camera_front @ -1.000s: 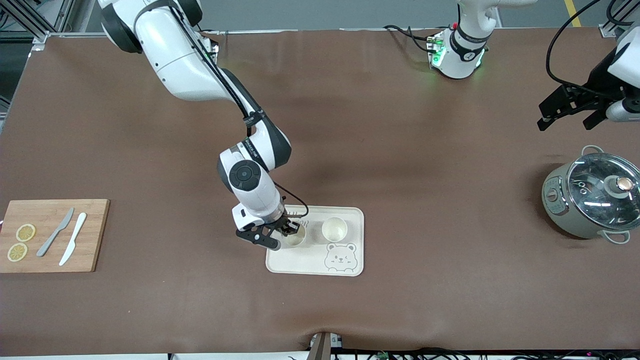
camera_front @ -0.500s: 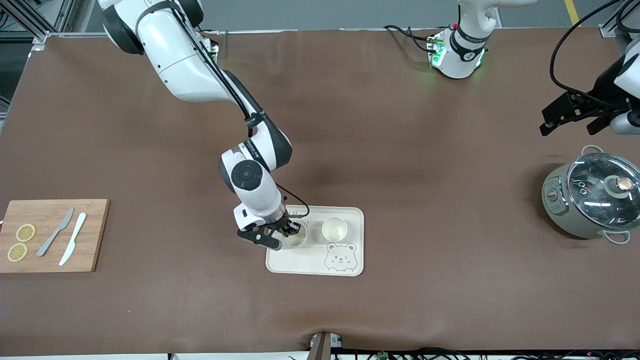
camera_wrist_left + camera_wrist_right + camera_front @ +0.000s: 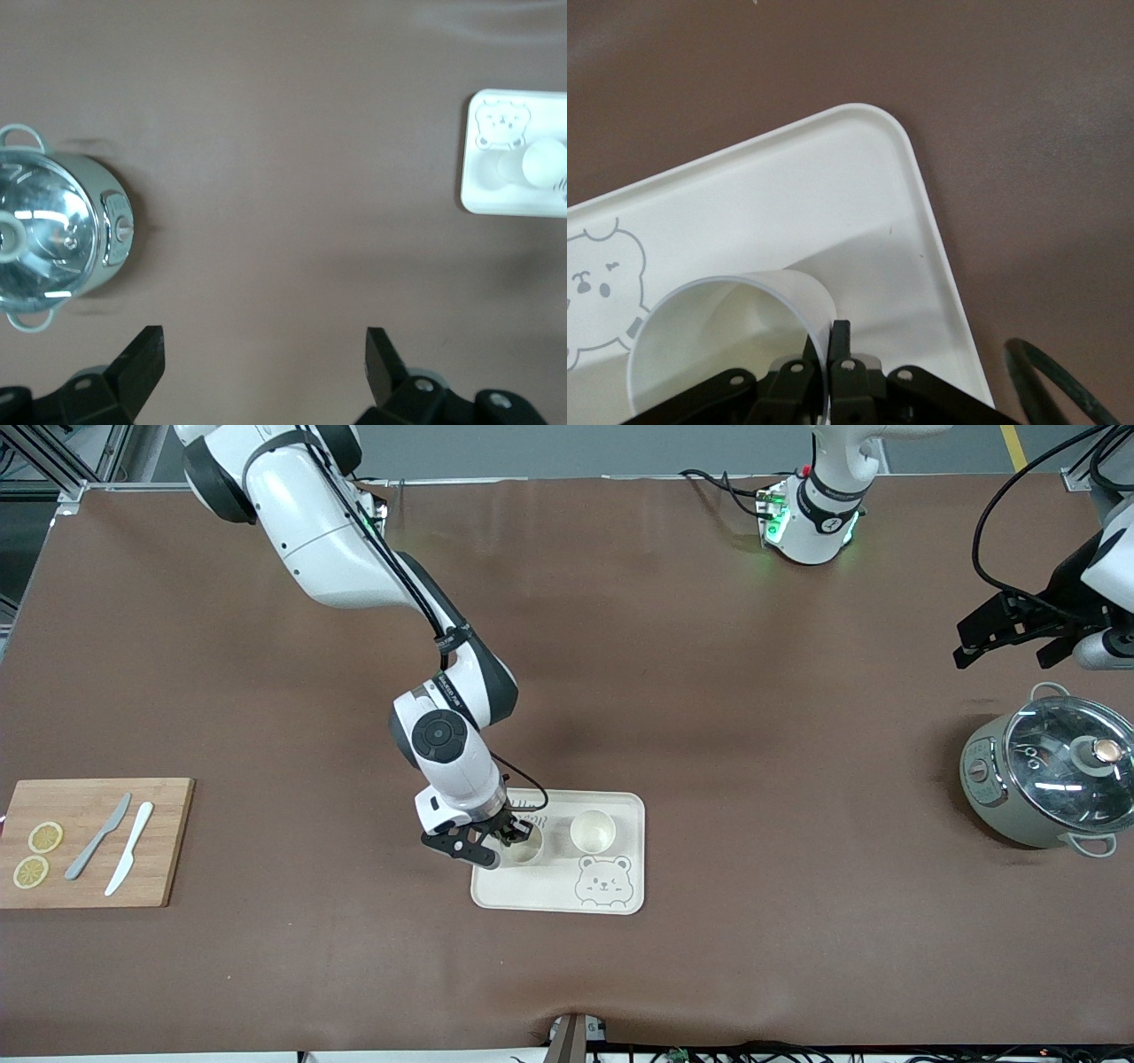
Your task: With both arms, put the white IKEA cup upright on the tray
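The cream tray [image 3: 532,892] with its bear drawing [image 3: 602,881] lies near the table's middle. A white cup [image 3: 526,847] stands upright at the tray's end toward the right arm, with my right gripper [image 3: 511,834] shut on its rim. The right wrist view shows the right gripper [image 3: 830,347] pinching the wall of that cup [image 3: 718,332], one finger inside and one outside, over the tray [image 3: 859,186]. A second white cup [image 3: 593,831] stands upright on the tray beside it. My left gripper [image 3: 1010,627] hangs open and empty over bare table; in its wrist view the left gripper [image 3: 263,354] holds nothing.
A grey-green cooker pot with a glass lid [image 3: 1045,771] stands at the left arm's end, also in the left wrist view as the pot [image 3: 53,235]. At the right arm's end a wooden cutting board [image 3: 168,850] carries two knives and lemon slices.
The left gripper has stayed at about the same place over the table. The right gripper stays shut on the cup at the same spot on the tray.
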`<control>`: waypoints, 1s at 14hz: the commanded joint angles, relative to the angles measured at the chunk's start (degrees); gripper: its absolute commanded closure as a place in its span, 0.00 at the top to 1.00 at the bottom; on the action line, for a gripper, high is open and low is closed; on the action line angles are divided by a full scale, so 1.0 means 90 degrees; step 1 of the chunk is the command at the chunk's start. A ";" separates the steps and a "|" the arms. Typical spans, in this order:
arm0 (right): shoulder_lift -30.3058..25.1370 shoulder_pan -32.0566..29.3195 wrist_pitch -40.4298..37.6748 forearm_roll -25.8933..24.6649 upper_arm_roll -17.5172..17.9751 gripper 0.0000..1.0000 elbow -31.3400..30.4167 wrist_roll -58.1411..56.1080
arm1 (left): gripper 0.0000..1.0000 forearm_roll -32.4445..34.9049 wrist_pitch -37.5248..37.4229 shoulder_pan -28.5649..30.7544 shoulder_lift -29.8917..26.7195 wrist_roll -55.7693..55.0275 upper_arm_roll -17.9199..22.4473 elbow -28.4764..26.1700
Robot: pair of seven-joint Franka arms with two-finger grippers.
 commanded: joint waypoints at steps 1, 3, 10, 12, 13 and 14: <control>0.0110 0.0081 0.0007 -0.0154 -0.0071 0.00 0.0177 0.0208 | 1.00 -0.0060 -0.0094 0.0041 0.0079 0.0352 0.0011 0.0195; 0.0120 0.0071 0.0016 -0.0164 -0.0071 0.02 0.0177 0.0199 | 1.00 -0.0051 -0.0094 0.0041 0.0117 0.0342 0.0021 0.0215; 0.0120 0.0062 0.0007 -0.0300 -0.0071 0.48 0.0177 0.0198 | 1.00 0.0037 -0.0085 0.0041 0.0127 0.0312 0.0011 0.0215; 0.0120 0.0071 0.0007 -0.0416 -0.0071 0.61 0.0167 0.0198 | 1.00 0.0037 -0.0085 0.0041 0.0118 0.0322 0.0011 0.0215; 0.0120 0.0071 0.0007 -0.0572 -0.0071 0.79 0.0157 0.0198 | 1.00 0.0037 -0.0085 0.0041 0.0127 0.0313 0.0011 0.0215; 0.0120 0.0071 0.0007 -0.0651 -0.0071 1.00 0.0157 0.0198 | 1.00 0.0037 -0.0085 0.0041 0.0127 0.0312 0.0011 0.0215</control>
